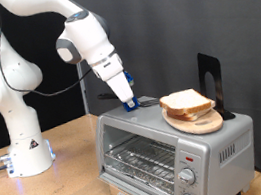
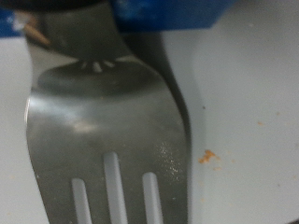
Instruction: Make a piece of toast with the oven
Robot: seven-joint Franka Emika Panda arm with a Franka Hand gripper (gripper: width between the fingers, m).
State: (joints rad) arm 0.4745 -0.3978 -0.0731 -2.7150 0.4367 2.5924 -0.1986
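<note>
The oven is sitting on the wooden table towards the exterior view's lower right, and everything else is being placed against it; its glass door is standing open, folded down, the wire rack is showing through the open front, and two round knobs with a small red light above them are lining the front panel at its right end. The two stacked slices of bread are lying on a round wooden board, and that board is resting on the oven's top towards its right end; a dark upright stand is rising just behind the board. The gripper is hanging over the oven's top near its left end, with the white arm arching down to it from the upper left; it is holding a dark-handled tool whose lower end is sitting close to or on the oven's top, though contact cannot be told from here. In the wrist view a slotted metal spatula blade is filling most of the picture below the gripper's blue fingertips, lying over a pale grey surface with a small orange crumb beside it; only the tips of the fingers are showing there, so whether they are clamped or spread on the handle cannot be told.
</note>
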